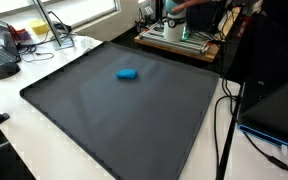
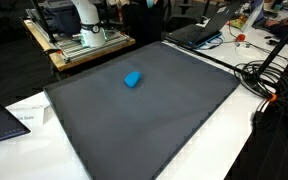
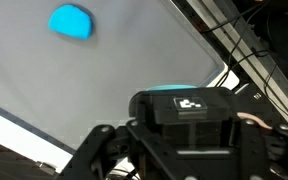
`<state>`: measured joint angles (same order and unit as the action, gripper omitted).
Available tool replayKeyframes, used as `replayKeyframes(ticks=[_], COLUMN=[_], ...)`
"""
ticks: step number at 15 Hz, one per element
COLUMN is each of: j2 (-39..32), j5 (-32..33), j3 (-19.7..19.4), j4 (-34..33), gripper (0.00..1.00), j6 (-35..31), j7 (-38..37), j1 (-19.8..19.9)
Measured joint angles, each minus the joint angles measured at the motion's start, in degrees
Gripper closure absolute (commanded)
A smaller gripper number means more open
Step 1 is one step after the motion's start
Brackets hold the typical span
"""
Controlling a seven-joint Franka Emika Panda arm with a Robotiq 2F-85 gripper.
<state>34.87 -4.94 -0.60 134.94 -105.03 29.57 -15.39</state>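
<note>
A small blue rounded object (image 1: pixel 129 74) (image 2: pixel 132 79) lies on a large dark grey mat (image 1: pixel 134 130) (image 2: pixel 154 125), toward its far side. In the wrist view the blue object (image 3: pixel 71 21) shows at the upper left, far off on the mat (image 3: pixel 114 80). My gripper's black body (image 3: pixel 184 140) fills the bottom of that view. Its fingers are in sight on both sides, standing partly open. It is well above the mat and has an object between its fingers. The arm's base (image 2: pixel 84 25) stands behind the mat.
The mat lies on a white table (image 2: pixel 234 150). A wooden stand (image 1: pixel 179 42) holds the robot base at the back. Black cables (image 1: pixel 227 120) (image 2: pixel 269 75) trail beside the mat. A laptop (image 2: pixel 199 33) and a mouse (image 1: pixel 6 70) lie off the mat's edges.
</note>
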Motion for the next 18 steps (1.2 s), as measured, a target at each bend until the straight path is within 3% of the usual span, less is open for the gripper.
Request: replayKeyframes(ticks=[1,7,8,9,11,13,14,18], j2=[0.0,0.0,0.0,0.0,0.0,0.0,0.0,0.0], j5=[0.0,0.4,0.5,0.6,0.6,0.7,0.8,1.1], j3=[0.1,0.2,0.2,0.2,0.4,0.5,0.6,0.7], j4=[0.0,0.0,0.0,0.0,0.0,0.0,0.0,-0.1], gripper=[0.66,0.66,0.26,0.27,0.14,0.4,0.4,0.69], j6=[0.0,0.0,0.0,0.0,0.0,0.0,0.0,-0.1], j7=[0.0,0.0,0.0,0.0,0.0,0.0,0.0,0.0], j1=[0.0,0.1,0.1,0.1,0.1,0.1,0.1,0.1])
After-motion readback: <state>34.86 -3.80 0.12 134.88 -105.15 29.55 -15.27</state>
